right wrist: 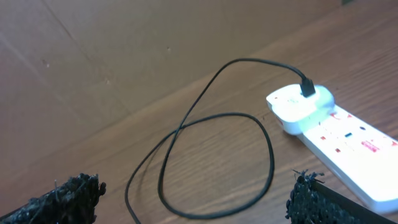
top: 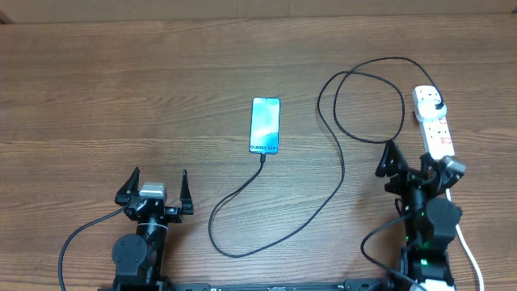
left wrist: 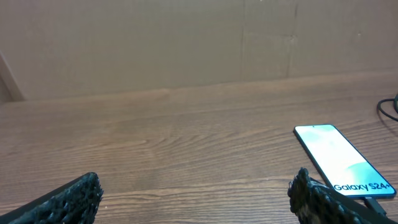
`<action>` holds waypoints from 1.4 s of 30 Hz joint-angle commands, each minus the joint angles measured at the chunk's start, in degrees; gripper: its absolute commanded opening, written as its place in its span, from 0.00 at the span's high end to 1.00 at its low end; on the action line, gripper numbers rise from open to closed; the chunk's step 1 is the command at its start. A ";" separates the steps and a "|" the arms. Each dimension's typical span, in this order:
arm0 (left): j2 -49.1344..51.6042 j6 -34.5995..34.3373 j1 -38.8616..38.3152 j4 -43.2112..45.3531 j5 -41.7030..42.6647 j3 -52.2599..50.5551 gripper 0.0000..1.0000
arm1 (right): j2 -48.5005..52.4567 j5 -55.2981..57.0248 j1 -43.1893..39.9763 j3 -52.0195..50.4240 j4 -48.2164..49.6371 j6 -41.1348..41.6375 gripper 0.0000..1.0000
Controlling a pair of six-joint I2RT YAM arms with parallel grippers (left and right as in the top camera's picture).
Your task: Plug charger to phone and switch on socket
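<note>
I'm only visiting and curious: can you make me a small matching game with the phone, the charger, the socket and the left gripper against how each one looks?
Things:
1. phone
2. charger
3. socket
4. left gripper

Looks:
A. white with red marks
B. black, thin, lying in loops
C. blue screen lit up
D. open, holding nothing

Pairs: 1-C, 2-B, 3-A, 4-D

Socket near end in frame; its markings illegibly small
</note>
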 commanded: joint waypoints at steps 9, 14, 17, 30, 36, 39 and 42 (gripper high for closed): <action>-0.66 -0.37 0.42 -0.04 0.59 -0.22 0.00 | -12.70 1.84 0.76 -2.12 -17.46 -0.39 0.00; -0.66 -0.37 0.42 -0.04 0.59 -0.22 0.00 | -15.37 2.64 0.74 -2.12 -24.22 -1.22 0.00; -0.66 -0.37 0.42 -0.04 0.59 -0.22 0.00 | -16.22 2.40 0.76 -2.12 -24.09 -4.42 0.00; -0.66 -0.37 0.42 -0.04 0.59 -0.22 0.00 | -18.16 1.57 4.28 -2.12 -24.15 -13.81 0.00; -0.66 -0.37 0.42 -0.04 0.59 -0.22 0.00 | -20.06 1.57 4.28 -2.12 -24.17 -13.81 0.00; -0.66 -0.37 0.42 -0.04 0.59 -0.22 0.00 | -23.54 1.60 4.28 -2.12 -24.20 -13.81 0.00; -0.66 -0.37 0.42 -0.04 0.59 -0.22 0.01 | -26.77 1.60 4.28 -2.12 -24.20 -14.62 0.00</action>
